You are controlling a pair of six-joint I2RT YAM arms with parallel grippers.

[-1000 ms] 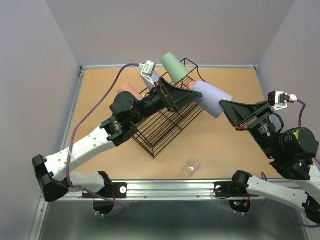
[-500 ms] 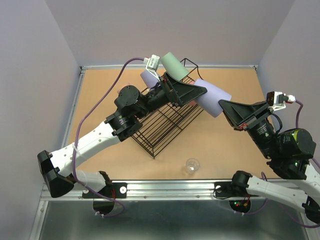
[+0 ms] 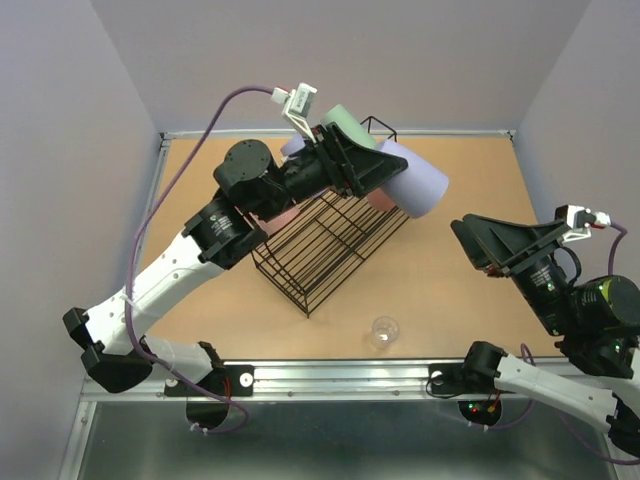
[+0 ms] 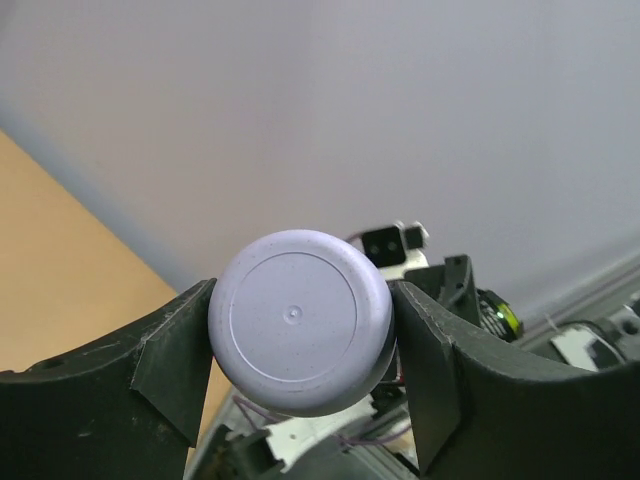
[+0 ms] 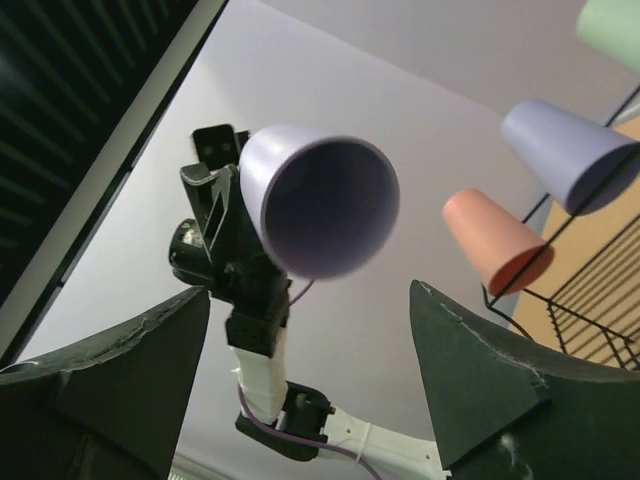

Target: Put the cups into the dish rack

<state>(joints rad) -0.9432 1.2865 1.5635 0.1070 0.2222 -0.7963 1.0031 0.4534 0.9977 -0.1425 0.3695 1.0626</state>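
- Got the left pincer (image 3: 383, 172) clamped on the big lavender cup (image 3: 418, 183), one finger (image 4: 170, 365) on each side of its closed base.
- Holding that cup up off the surface (image 3: 470, 160), lying sideways with the mouth aimed right, over the far right corner of the rack (image 3: 320, 250).
- Seeing the right pincer (image 3: 478, 236) spread wide with nothing in it, off to the right of the rack, pointed at the cup's open mouth but well apart from it.
- Found the rack lying diagonally mid-surface, raised end at the far side.
- Spotted three more at that raised end from the right wrist: green cup (image 5: 615, 30), small lavender cup (image 5: 565, 150), pink cup (image 5: 495, 240), all tipped over with mouths toward the wires.
- Also noticed the clear cup (image 3: 384, 330) upright on the surface near the near edge, apart from the rack.
- Can see part of the sixth one, pink, at the rack under the left pincer.
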